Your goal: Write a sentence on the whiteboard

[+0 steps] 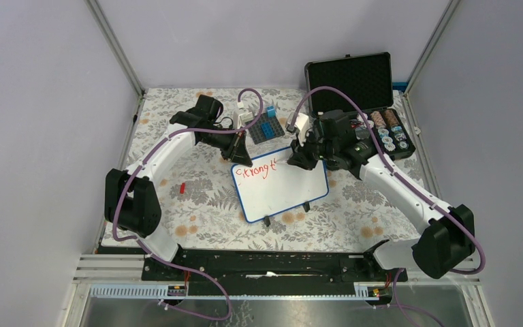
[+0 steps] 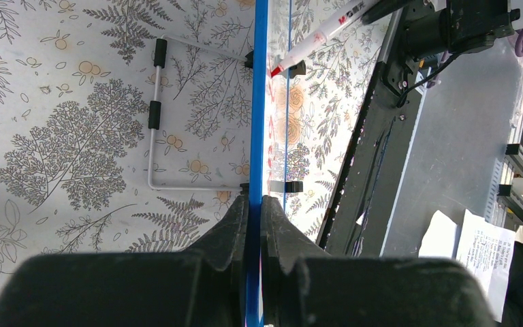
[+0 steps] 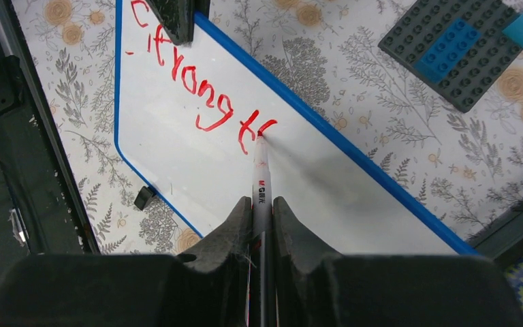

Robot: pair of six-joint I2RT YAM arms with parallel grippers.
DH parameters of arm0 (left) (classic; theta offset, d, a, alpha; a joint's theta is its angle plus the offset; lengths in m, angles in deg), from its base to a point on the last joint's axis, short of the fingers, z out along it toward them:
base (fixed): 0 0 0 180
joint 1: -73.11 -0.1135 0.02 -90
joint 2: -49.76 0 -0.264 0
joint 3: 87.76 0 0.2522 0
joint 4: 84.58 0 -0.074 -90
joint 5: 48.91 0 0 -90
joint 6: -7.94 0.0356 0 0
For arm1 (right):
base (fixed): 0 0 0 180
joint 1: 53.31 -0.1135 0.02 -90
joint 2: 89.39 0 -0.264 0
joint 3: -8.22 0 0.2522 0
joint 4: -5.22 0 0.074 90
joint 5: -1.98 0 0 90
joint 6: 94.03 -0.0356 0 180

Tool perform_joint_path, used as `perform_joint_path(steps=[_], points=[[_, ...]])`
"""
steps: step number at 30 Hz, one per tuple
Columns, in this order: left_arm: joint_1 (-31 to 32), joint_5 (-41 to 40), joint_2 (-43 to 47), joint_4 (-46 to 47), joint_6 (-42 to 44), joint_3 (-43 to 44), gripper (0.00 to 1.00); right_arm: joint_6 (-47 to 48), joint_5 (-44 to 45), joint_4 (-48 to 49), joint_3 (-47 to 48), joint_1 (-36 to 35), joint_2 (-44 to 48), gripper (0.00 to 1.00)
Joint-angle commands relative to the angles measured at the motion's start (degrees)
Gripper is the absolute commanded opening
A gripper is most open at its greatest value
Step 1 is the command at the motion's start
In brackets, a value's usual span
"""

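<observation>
Top view: you've got the whiteboard mid-table, propped at a tilt, left gripper at its far-left corner and right gripper over the far edge, red writing only along the far-left strip, rest of the face bare; case sits behind on the right, brick plate just past the whiteboard. Left wrist view: left gripper is clamped together on the blue rim of the whiteboard, seen edge-on, so you're bracing it; marker comes in from the far side, red tip at the face. Right wrist view: right gripper is pinched tight on the marker, tip touching the whiteboard at the end of the writing, which looks like one word plus a letter or two of the next, exact reading unclear. Judgement: you're mid-stroke, about one word in, sentence far from done, plenty of white left to the right and below
</observation>
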Motion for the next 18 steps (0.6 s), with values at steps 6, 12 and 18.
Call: perform_joint_path(steps=[6, 12, 18], points=[[0.16, -1.46, 0.98, 1.88, 1.18, 0.21, 0.0, -0.32, -0.11, 1.16, -4.23, 0.28, 2.69, 0.0], [0.14, -1.45, 0.92, 1.88, 1.18, 0.17, 0.0, -0.19, -1.27, 0.25, -4.32, 0.27, 3.64, 0.0], [0.16, -1.3, 0.94, 1.88, 1.01, 0.33, 0.0, -0.4, -2.93, -0.52, -2.41, 0.27, 3.88, 0.0]])
